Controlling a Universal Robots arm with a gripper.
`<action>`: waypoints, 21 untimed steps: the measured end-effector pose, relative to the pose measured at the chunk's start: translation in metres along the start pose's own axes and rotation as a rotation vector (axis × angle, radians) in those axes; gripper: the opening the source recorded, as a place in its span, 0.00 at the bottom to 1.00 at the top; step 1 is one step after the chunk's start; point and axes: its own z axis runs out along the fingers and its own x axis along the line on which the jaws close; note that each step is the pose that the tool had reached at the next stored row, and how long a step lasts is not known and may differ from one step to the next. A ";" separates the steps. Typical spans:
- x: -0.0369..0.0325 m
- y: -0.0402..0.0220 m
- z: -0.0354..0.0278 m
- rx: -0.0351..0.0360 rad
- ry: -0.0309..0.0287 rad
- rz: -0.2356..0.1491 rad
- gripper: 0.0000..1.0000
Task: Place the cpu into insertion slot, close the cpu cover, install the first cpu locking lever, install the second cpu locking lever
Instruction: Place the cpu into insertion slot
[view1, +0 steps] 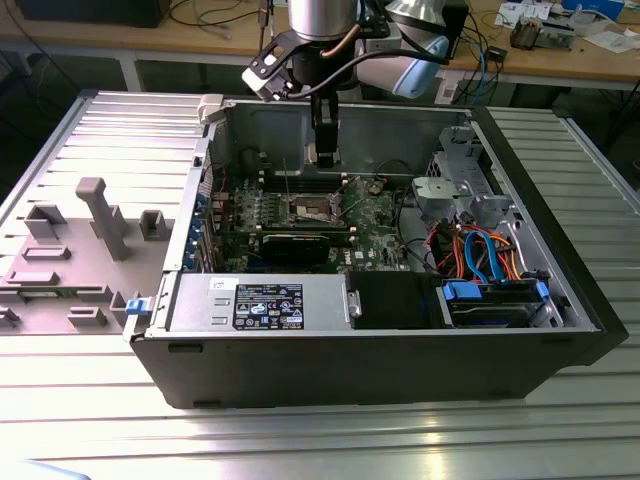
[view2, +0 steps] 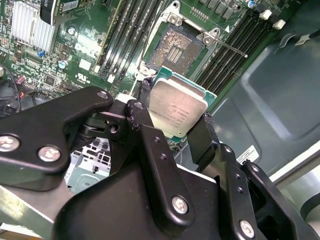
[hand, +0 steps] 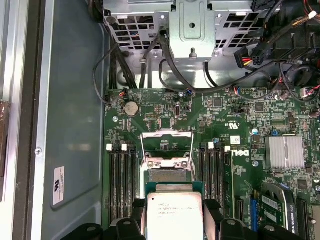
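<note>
My black pincer (view2: 173, 116) is closest, clamped on opposite edges of its load. Below lies the green motherboard (hand: 220, 125), its insertion slot (hand: 167, 175) uncovered (pin field bare), and above that, not touching, the cpu (hand: 174, 215) I grip.

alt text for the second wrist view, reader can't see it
The gripper grips the cpu by two opposite edges, silver top facing the camera. Beyond it on the green motherboard lies the insertion slot, pin field bare, with long black memory slots on both sides.
</note>
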 end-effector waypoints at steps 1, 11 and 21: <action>0.0000 0.0000 0.0000 0.0000 0.0000 0.000 0.55; 0.0017 -0.0012 0.0132 0.0000 -0.0001 0.001 0.55; 0.0031 -0.0050 0.0288 -0.0003 -0.0011 0.012 0.55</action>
